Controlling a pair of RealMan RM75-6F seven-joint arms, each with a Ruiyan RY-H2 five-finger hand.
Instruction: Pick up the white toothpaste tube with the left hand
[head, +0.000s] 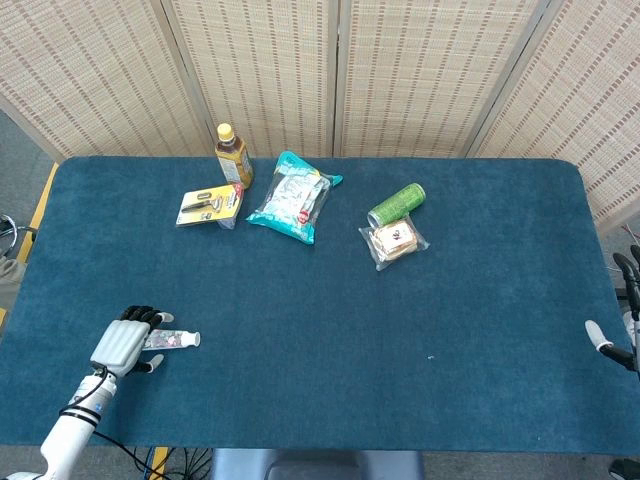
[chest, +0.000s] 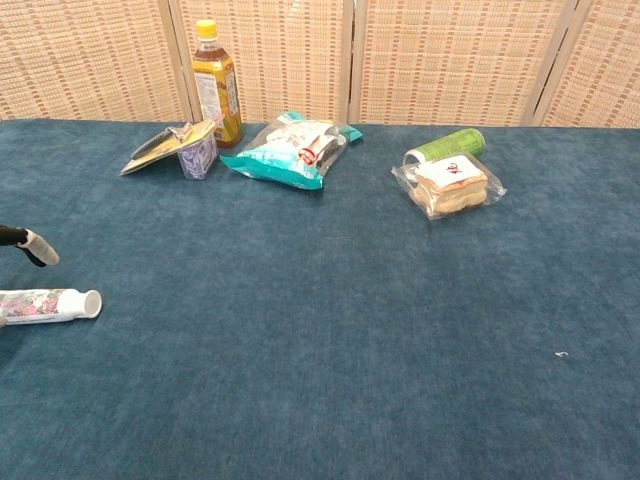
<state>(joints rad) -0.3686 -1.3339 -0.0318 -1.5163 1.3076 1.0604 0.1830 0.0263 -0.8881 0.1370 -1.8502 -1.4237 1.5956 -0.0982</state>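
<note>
The white toothpaste tube (head: 175, 340) lies flat near the table's front left, cap end pointing right; in the chest view the tube (chest: 48, 305) sits at the left edge. My left hand (head: 123, 342) hovers over the tube's left part with fingers spread, covering it from above; whether it touches the tube I cannot tell. One fingertip (chest: 40, 248) shows in the chest view, above the tube. My right hand (head: 622, 325) is at the far right edge, fingers apart and holding nothing.
At the back stand a tea bottle (head: 232, 156), a yellow blister card (head: 209, 205), a teal snack bag (head: 291, 197), a green can (head: 397, 203) and a wrapped sandwich (head: 394, 241). The blue table cloth (head: 330, 330) spreads between them and the front edge.
</note>
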